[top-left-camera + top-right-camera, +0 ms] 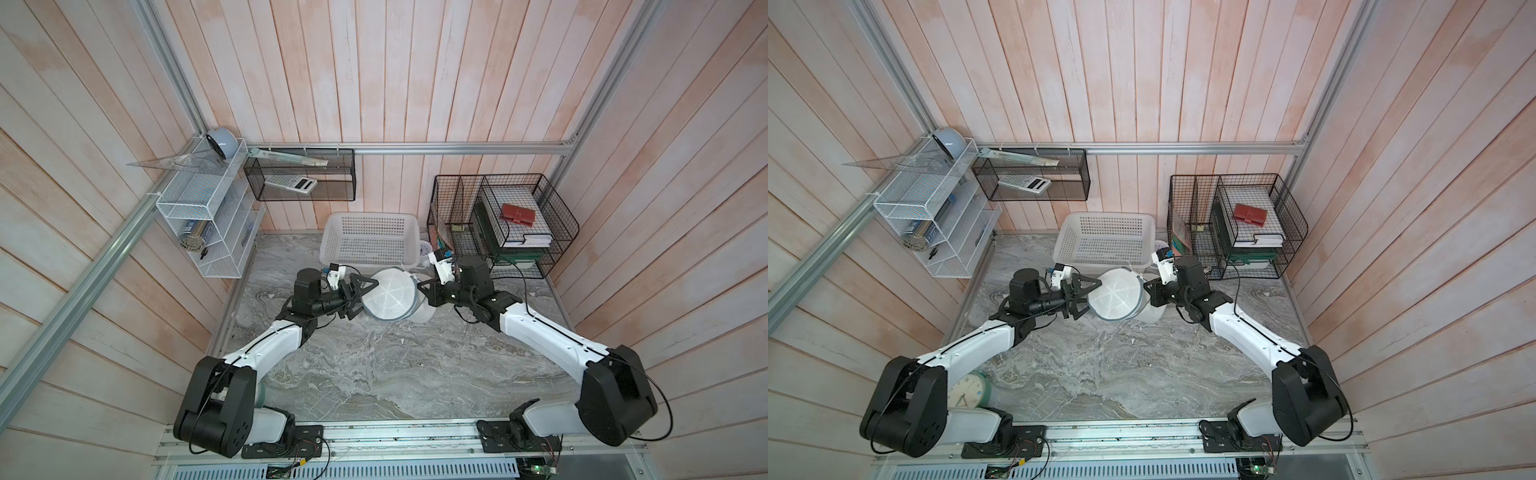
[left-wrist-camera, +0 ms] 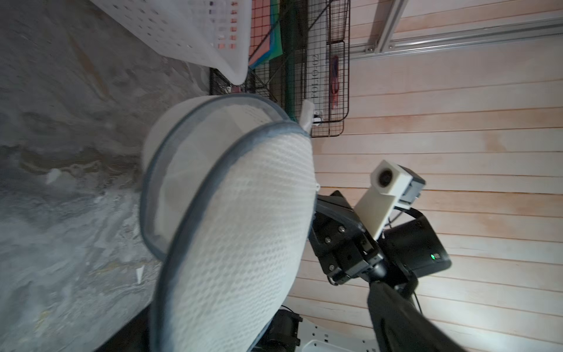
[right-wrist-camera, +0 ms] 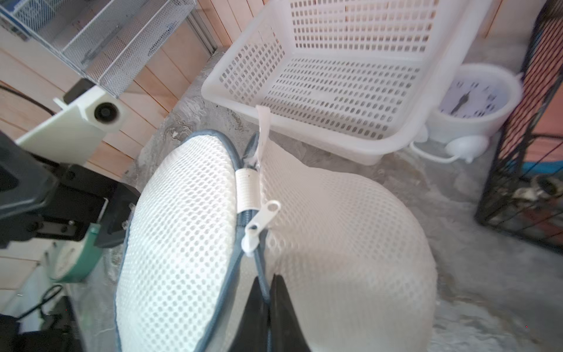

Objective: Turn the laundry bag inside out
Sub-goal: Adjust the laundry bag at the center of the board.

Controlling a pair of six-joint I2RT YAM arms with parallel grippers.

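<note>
Right wrist view: my right pincer (image 3: 269, 289) is pinched tight on the grey-trimmed seam of the laundry bag (image 3: 189, 231), near its white zipper pull (image 3: 262, 222). In both top views my two arms reach out from the near edge and bend inward, wrists facing each other across the bag. The left pincer (image 1: 362, 300) is held level, jaws spread wide beside the mesh face, gripping nothing. The bag stands on edge on the desk (image 1: 374, 365), just in front of the white basket (image 1: 330, 241).

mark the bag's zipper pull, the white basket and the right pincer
zipper pull (image 3: 262, 220), right wrist view, middle of white tab
white basket (image 1: 331, 243), in a top view, left side wall
right pincer (image 3: 268, 279), right wrist view, between fingertips shut on laundry bag (image 3: 182, 231) trim
</note>
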